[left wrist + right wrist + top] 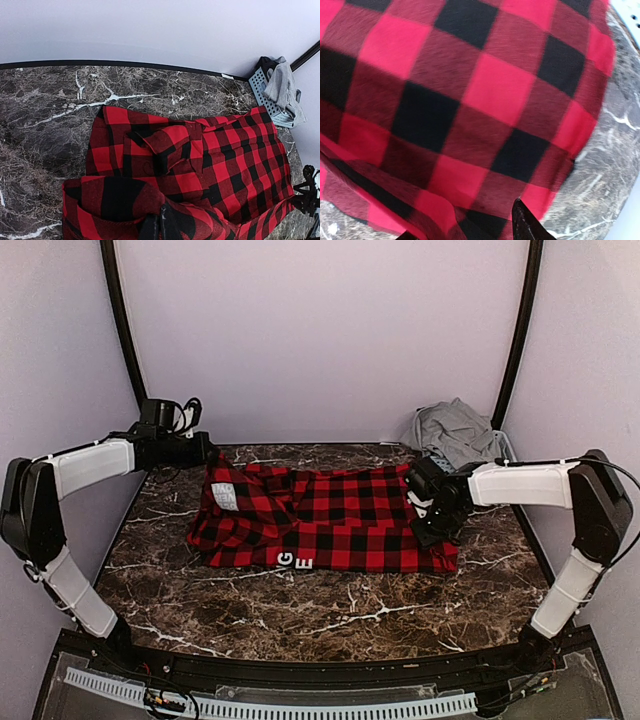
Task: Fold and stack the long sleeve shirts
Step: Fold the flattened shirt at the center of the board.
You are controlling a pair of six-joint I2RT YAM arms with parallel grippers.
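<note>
The red shirt (pixel 330 520) is folded over itself, so only two white letters (pixel 293 560) show at its 6 o'clock edge; any others are tucked under. Its label (pixel 225 496) at 10 o'clock is too small to read. The grey shirt (pixel 455 430) covers most of the basket (pixel 264 92). In the left wrist view the left gripper (pixel 159 226) is cut off at 6 o'clock, its tips sunk in cloth. The right wrist view is slightly blurred: one right finger (pixel 526 225) pokes in at 6 o'clock, the other is almost out of frame, and the red shirt runs past three edges.
</note>
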